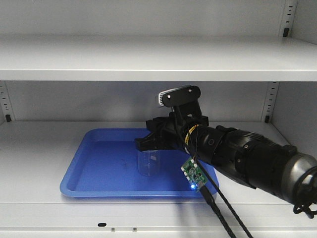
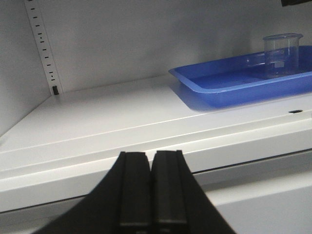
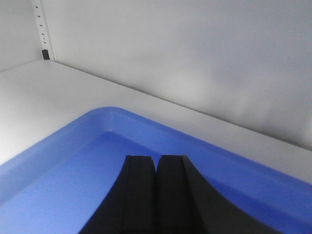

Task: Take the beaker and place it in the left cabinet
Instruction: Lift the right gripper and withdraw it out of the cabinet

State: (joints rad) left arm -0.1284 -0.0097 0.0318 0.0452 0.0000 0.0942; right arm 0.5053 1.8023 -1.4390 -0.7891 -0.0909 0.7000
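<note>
The clear glass beaker (image 1: 149, 162) stands upright in a blue tray (image 1: 74, 187) on the lower shelf of the grey cabinet (image 1: 34, 158). My right gripper (image 1: 141, 144) hovers just above the beaker's rim, over the tray. In the right wrist view the right gripper (image 3: 157, 159) is shut and empty over the tray (image 3: 58, 146), and the beaker is out of view there. My left gripper (image 2: 151, 154) is shut and empty, low in front of the shelf's front edge, left of the tray (image 2: 204, 92). The beaker (image 2: 282, 56) shows at that view's far right.
An upper shelf (image 1: 148, 64) hangs close above the right arm. Slotted uprights (image 1: 270, 101) stand at the back corners, one at the left (image 2: 43, 48). A green circuit board (image 1: 193, 175) and black cables hang from the right arm over the tray's front rim.
</note>
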